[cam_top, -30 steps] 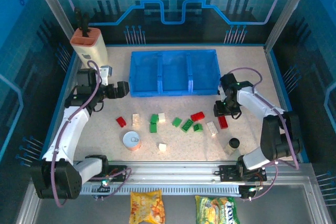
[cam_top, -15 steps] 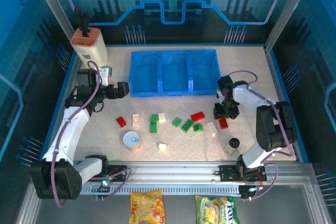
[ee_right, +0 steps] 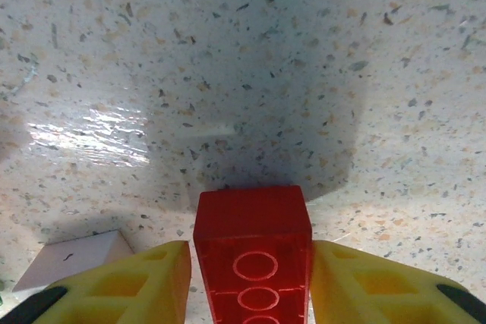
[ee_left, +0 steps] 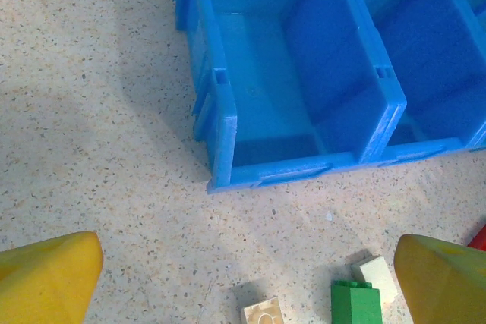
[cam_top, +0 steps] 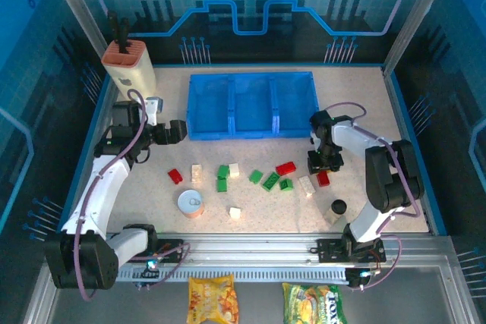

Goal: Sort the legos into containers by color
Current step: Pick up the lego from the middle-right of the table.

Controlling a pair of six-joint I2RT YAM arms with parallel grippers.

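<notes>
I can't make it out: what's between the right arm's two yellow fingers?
A red studded plastic brick, with the fingers of the right claw closing in from both sides; the right wrist view shows it.

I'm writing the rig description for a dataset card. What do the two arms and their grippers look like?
Both arms have white links with black joints: the left arm, the right arm. A pale purple cable loops along each. The left gripper and right gripper have black bodies and yellow, wedge-shaped fingers.
</notes>
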